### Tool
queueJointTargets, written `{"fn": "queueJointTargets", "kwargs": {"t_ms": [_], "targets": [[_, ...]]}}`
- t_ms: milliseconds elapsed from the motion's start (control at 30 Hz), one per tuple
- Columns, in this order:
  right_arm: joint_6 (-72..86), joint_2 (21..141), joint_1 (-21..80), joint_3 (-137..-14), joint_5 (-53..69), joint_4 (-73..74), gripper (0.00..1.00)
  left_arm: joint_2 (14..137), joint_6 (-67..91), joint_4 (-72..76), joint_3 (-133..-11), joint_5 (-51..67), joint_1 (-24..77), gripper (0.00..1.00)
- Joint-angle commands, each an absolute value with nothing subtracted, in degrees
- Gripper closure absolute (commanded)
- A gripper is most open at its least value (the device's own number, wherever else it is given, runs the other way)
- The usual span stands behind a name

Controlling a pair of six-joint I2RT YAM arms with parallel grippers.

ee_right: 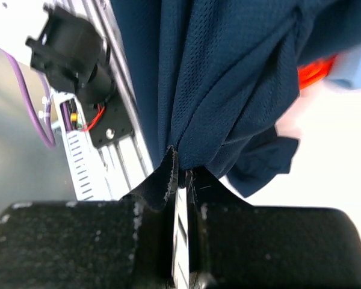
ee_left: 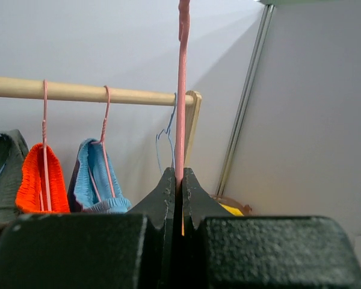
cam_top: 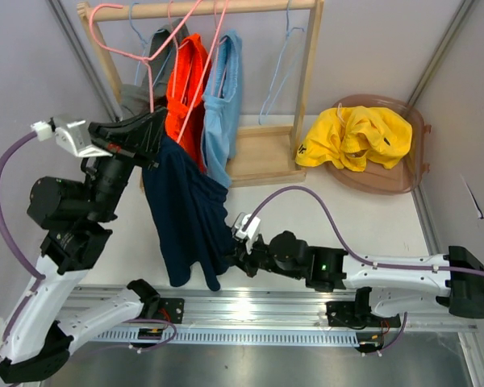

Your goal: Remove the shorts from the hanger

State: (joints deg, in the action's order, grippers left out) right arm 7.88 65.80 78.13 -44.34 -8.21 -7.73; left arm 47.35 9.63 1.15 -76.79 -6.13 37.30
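Note:
My left gripper (cam_top: 156,129) is shut on the wire of a pink hanger (cam_top: 150,85), held off the wooden rail (cam_top: 250,8); the left wrist view shows the wire (ee_left: 182,90) pinched between the fingers at my left gripper (ee_left: 180,180). The dark navy shorts (cam_top: 185,218) hang from that hanger. My right gripper (cam_top: 231,246) is shut on their lower edge, seen in the right wrist view (ee_right: 180,171) with navy cloth (ee_right: 228,78) above. Orange shorts (cam_top: 185,89), light blue shorts (cam_top: 223,105) and grey shorts (cam_top: 141,93) hang on the rail. Yellow shorts (cam_top: 355,137) lie in a basket.
The brown basket (cam_top: 411,173) stands at the back right. An empty blue hanger (cam_top: 278,72) hangs on the rail's right part. The rack's wooden base (cam_top: 262,157) sits behind the navy shorts. A metal rail (cam_top: 266,310) runs along the near edge.

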Motion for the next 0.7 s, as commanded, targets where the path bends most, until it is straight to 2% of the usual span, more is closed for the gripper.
{"fn": "queueJointTargets", "kwargs": {"t_ms": [0,233,400,467,567,667], "targets": [[8.0,68.0,81.5,-43.9,-11.4,-8.4,1.0,46.4,9.3,15.7,-75.2,-7.6,37.1,1.0],[13.2,65.7,83.3,-36.6,-13.2,-11.1,1.0,54.3,3.8,11.8,-87.9,-8.1,37.1,1.0],[14.8,61.7,83.3,-33.4,-16.3,-9.4,1.0,61.6,-1.7,7.9,-107.1,-9.0,37.1,0.99],[15.6,60.9,83.3,-31.7,-16.9,-8.6,1.0,65.3,-3.4,6.1,-111.2,-9.1,37.1,0.99],[17.9,58.8,83.5,-29.7,-17.7,-8.3,1.0,68.4,-6.9,5.0,-118.0,-9.2,37.1,0.91],[20.4,55.9,84.1,-27.1,-19.6,-7.2,1.0,70.0,-10.7,6.2,-122.9,-11.2,37.1,0.89]]}}
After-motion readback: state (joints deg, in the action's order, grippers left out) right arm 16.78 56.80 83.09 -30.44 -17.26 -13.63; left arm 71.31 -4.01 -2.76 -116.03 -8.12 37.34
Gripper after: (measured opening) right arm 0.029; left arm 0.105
